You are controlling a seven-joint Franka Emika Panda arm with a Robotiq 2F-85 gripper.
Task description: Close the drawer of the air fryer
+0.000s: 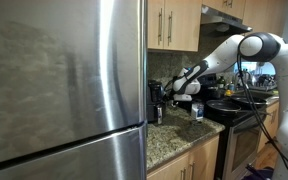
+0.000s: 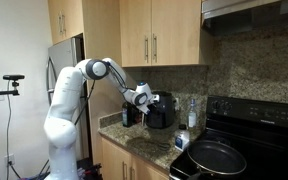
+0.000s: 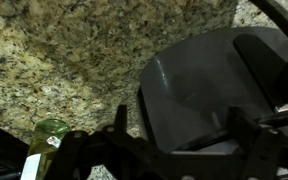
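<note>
The air fryer (image 2: 165, 110) is a small black upright appliance on the granite counter, also partly visible past the fridge edge in an exterior view (image 1: 156, 98). In the wrist view its dark grey rounded drawer (image 3: 199, 80) fills the right half, seen close up. My gripper (image 3: 179, 135) is open, its two dark fingers spread wide at the drawer's near side, with the grey surface between them. In both exterior views the gripper (image 2: 140, 98) (image 1: 176, 88) is right at the air fryer's front. I cannot tell how far out the drawer stands.
A big steel fridge (image 1: 64, 90) fills the near side. A black stove (image 2: 249, 120) carries a pan (image 2: 216, 156). A small bottle (image 2: 182, 140) stands by the stove. A greenish bottle top (image 3: 49, 135) shows on the granite counter (image 3: 74, 50). Wooden cabinets hang above.
</note>
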